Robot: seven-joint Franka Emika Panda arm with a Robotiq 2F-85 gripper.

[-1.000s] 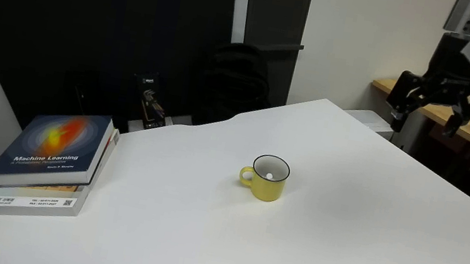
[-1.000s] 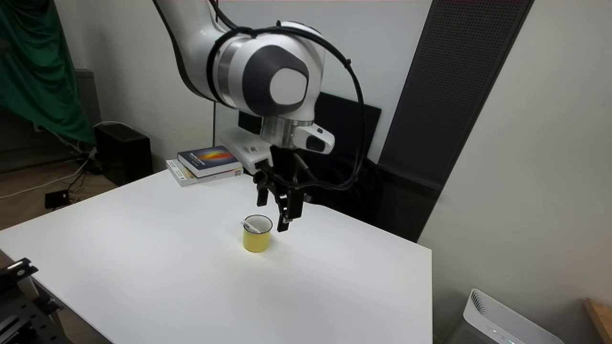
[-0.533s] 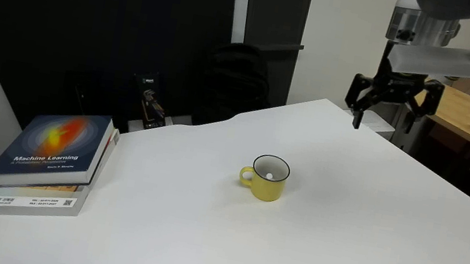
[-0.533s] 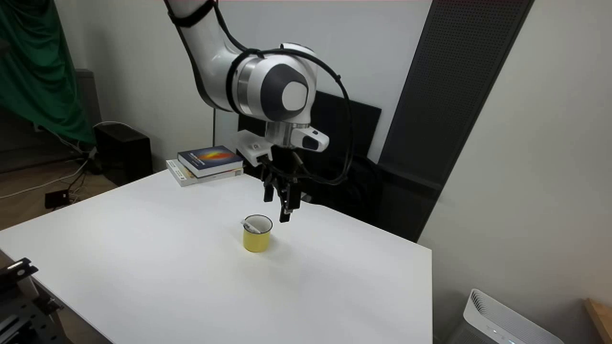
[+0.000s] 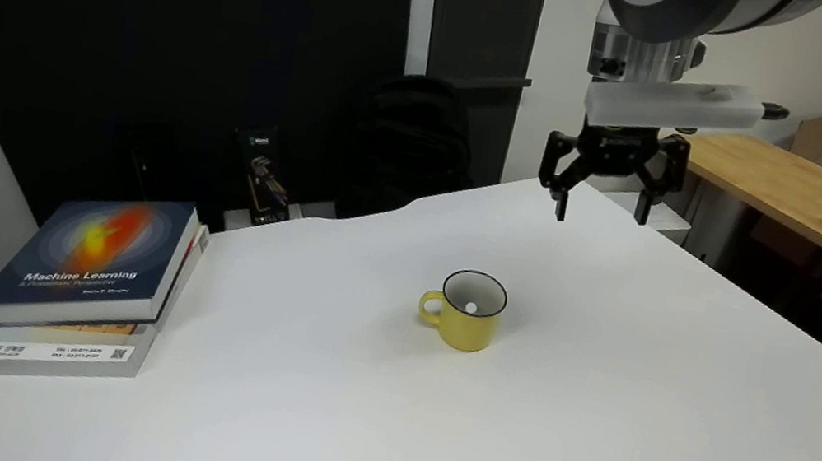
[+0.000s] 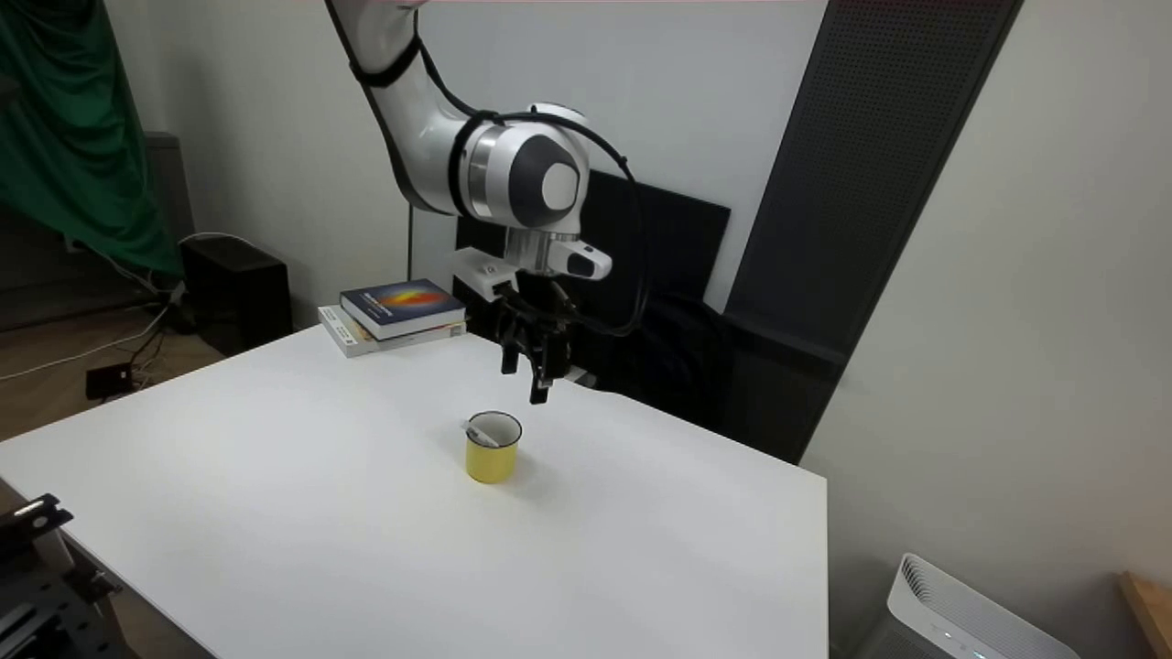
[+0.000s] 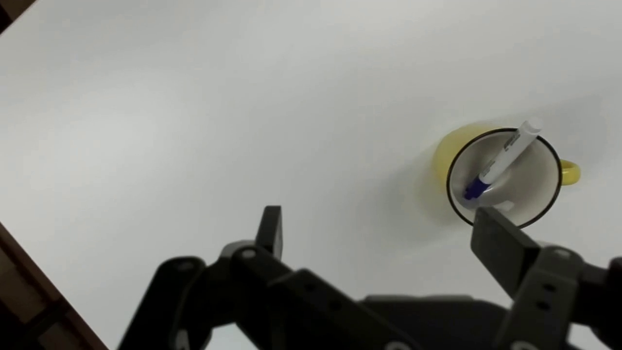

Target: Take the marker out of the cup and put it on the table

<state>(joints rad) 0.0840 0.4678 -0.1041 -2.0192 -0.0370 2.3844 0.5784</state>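
The yellow cup [image 5: 467,330] stands upright on the white table [image 5: 344,428], and it shows in both exterior views [image 6: 491,465]. In the wrist view the cup [image 7: 449,150] is at the right with its handle to the right. The marker [image 7: 505,158] leans inside it, dark blue end down and white end at the rim. In the exterior views the marker shows partly [image 6: 481,435] or only as a white tip [image 5: 471,307]. My gripper [image 5: 601,220] is open and empty above the table, apart from the cup. In the wrist view one finger of the gripper [image 7: 378,209] overlaps the cup's near rim.
Two stacked books [image 5: 87,268] lie at a table corner, also seen behind the cup [image 6: 398,311]. A wooden desk [image 5: 785,189] with cups stands beyond the table. A black backpack [image 5: 412,147] is behind the table's edge.
My gripper has moved left in an exterior view, over the table and nearer the cup's side. In the opposite picture it has moved slightly back. The cup and marker have not moved.
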